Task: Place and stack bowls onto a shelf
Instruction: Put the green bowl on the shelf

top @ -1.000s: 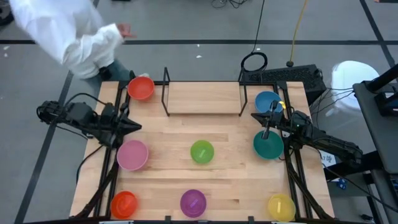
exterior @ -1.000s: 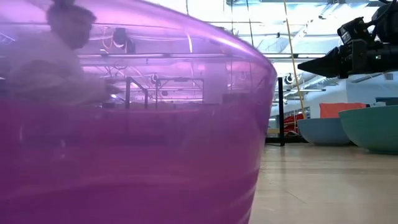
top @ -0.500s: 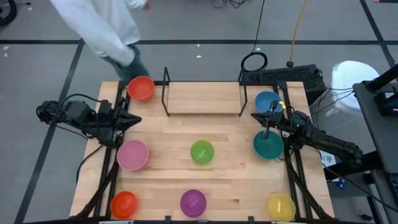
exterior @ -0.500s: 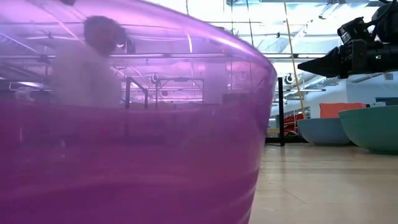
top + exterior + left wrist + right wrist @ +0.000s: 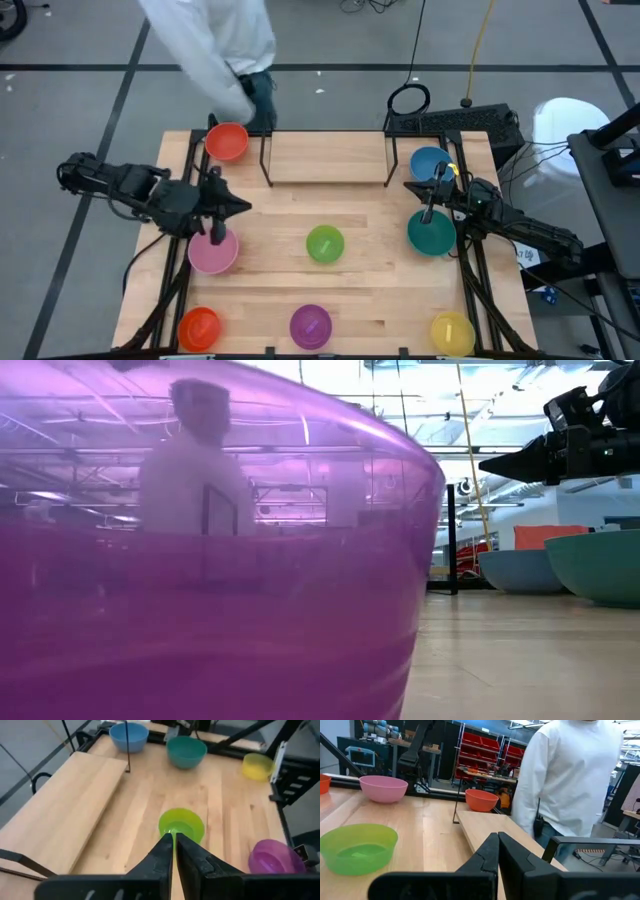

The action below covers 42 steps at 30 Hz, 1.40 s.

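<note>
Bowls lie scattered on the counter (image 5: 370, 215), none on the shelf (image 5: 325, 157) at its far edge; the pink bowl (image 5: 212, 250) sits just under the left tool (image 5: 238, 207). Both tools hold nothing, fingers pressed together, the right tool (image 5: 412, 187) hovering beside the teal bowl (image 5: 431, 234). A person (image 5: 215, 45) stands behind the counter.

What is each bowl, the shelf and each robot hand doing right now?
Pink bowl: upright on table, left gripper above it.
Green bowl: upright, mid-table.
Teal bowl: upright, by right gripper.
Shelf: no bowls on it.
Left gripper: shut, empty.
Right gripper: shut, empty.
</note>
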### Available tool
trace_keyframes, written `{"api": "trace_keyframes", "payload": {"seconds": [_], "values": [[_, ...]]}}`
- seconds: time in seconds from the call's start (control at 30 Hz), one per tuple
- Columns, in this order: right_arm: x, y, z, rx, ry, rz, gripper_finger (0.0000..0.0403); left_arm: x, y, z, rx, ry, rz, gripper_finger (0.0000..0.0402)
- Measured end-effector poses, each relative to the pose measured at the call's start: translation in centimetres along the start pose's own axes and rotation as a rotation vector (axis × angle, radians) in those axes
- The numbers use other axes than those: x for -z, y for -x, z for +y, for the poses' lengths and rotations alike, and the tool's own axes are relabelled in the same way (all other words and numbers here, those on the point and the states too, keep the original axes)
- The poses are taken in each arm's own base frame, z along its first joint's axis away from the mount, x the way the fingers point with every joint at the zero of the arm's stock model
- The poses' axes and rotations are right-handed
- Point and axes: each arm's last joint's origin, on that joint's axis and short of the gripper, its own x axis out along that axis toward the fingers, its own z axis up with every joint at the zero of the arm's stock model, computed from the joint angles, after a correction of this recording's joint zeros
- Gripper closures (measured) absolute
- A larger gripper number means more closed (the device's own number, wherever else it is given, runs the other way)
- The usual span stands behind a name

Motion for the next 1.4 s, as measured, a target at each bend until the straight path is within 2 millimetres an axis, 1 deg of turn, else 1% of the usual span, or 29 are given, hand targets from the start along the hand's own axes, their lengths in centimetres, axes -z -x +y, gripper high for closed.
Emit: {"api": "trace_keyframes", "payload": {"seconds": [0.07, 0.23, 0.37, 0.53, 0.7, 0.83, 0.9, 1.03, 1.23, 1.3, 1.4], "values": [[-0.1, 0.0, 0.0, 0.002, 0.004, -0.007, 0.0403, -0.4, -0.8, -0.2, -0.022, 0.034, 0.012, 0.0376], [-0.1, 0.0, 0.0, 0.002, 0.009, -0.008, 0.0403, -0.7, -2.5, 0.3, -0.084, 0.211, 0.041, 0.0376], [-0.1, 0.0, 0.0, 0.002, 0.009, -0.007, 0.0403, -0.8, -3.6, 0.7, -0.099, 0.297, 0.074, 0.0376], [-0.1, 0.0, 0.0, 0.002, 0.009, -0.007, 0.0403, -0.9, -5.3, 1.0, -0.075, 0.357, 0.147, 0.0375], [-0.1, 0.0, 0.0, 0.002, 0.009, -0.007, 0.0403, -0.6, -6.9, 0.6, 0.011, 0.344, 0.252, 0.0376], [-0.1, 0.0, 0.0, 0.002, 0.009, -0.008, 0.0403, -0.2, -8.0, 0.0, 0.029, 0.310, 0.303, 0.0394], [-0.2, 0.0, 0.0, 0.004, 0.010, -0.019, 0.0403, -0.1, -8.4, -0.2, 0.032, 0.274, 0.317, 0.0395], [-0.4, 0.0, -0.1, 0.011, 0.012, -0.046, 0.0403, 0.1, -9.6, -0.6, 0.023, 0.285, 0.332, 0.0374], [-0.6, 0.0, -0.1, 0.014, 0.014, -0.058, 0.0403, -0.3, -12.2, -1.5, 0.050, 0.332, 0.286, 0.0331], [-0.6, 0.0, -0.1, 0.014, 0.025, -0.058, 0.0403, -0.4, -13.1, -1.9, 0.069, 0.291, 0.268, 0.0318], [-0.6, 0.0, -0.1, 0.017, 0.050, -0.066, 0.0403, 0.0, -14.6, -3.0, 0.110, 0.120, 0.261, 0.0306]]}}
